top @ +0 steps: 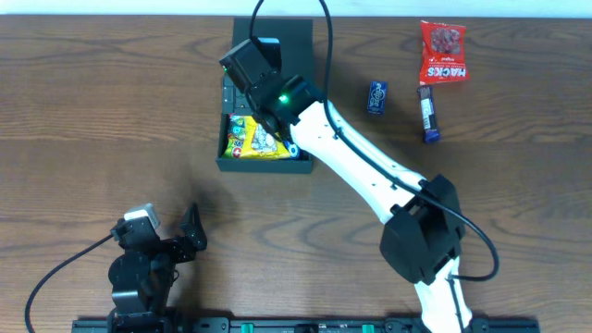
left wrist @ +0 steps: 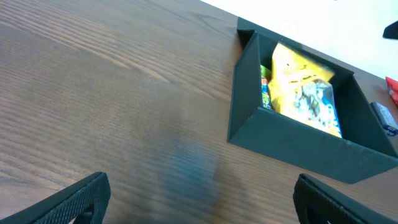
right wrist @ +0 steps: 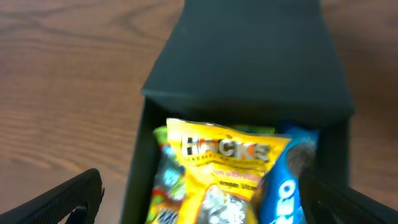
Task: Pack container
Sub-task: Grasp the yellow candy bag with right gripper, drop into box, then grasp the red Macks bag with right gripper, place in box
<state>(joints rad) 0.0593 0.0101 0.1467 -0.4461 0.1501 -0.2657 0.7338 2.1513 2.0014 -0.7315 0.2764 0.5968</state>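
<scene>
Underneath, dark wood-grain table (top: 92,111) — black container (top: 264,166), red packet (top: 444,53) well apart.

Right arm (top: 365,171) white with black joints (top: 421,236), cable (top: 326,37), perhaps a green light (top: 285,98)

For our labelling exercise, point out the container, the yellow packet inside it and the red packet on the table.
container (left wrist: 298,140): left wrist view, near wall.
yellow packet (right wrist: 217,149): right wrist view, printed front.
red packet (top: 444,51): overhead view, middle.
</scene>
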